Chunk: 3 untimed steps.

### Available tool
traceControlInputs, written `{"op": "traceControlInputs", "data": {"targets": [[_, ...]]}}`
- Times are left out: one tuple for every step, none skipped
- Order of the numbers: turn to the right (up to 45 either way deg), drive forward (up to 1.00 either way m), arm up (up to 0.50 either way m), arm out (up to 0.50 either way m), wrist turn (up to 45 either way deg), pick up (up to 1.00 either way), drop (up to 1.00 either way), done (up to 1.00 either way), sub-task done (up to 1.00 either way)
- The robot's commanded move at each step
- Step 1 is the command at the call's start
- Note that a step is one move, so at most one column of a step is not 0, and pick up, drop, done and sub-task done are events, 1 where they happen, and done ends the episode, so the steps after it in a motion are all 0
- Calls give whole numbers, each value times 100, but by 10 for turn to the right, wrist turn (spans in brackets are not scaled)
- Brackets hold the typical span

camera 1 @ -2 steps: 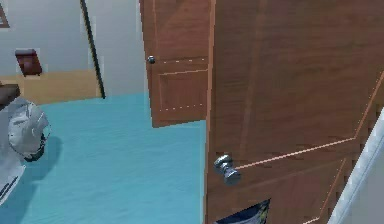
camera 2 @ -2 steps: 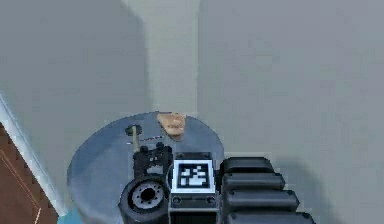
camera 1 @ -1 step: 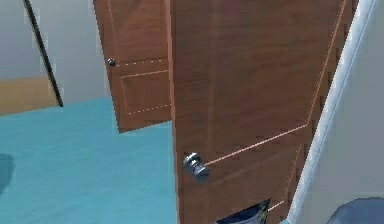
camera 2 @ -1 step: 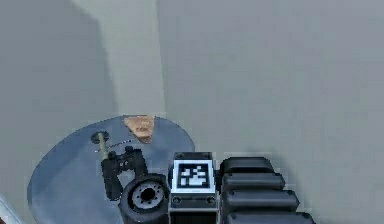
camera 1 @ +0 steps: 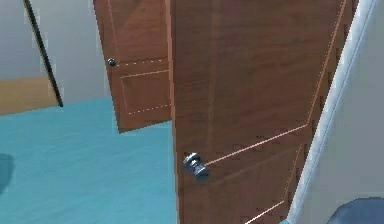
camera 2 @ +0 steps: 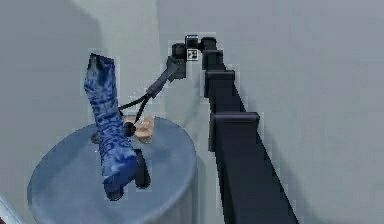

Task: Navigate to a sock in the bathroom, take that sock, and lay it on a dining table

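Note:
A long blue patterned sock (camera 2: 106,115) stands upright at the arm side view's left, over the round grey-blue top of a drum-shaped thing (camera 2: 165,165). My gripper (camera 2: 137,127) reaches down-left from the end of the dark arm (camera 2: 235,130), and its thin fingers (camera 2: 150,100) end at the sock's middle. The sock's lower end overlaps the round top, so I cannot tell whether the gripper holds it.
In the forward view a brown wooden door (camera 1: 250,90) with a metal knob (camera 1: 196,165) stands close ahead at the right. A second brown door (camera 1: 135,70) stands farther back. Teal floor (camera 1: 80,160) lies at the left. A pale wall (camera 1: 355,140) borders the right.

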Motion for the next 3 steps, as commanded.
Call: {"op": "traceControlInputs", "data": {"targets": [[0,0,0,0,390,0,0,0,0],[0,0,-30,0,0,0,0,0,0],[0,0,0,0,0,0,100,0,0]]}}
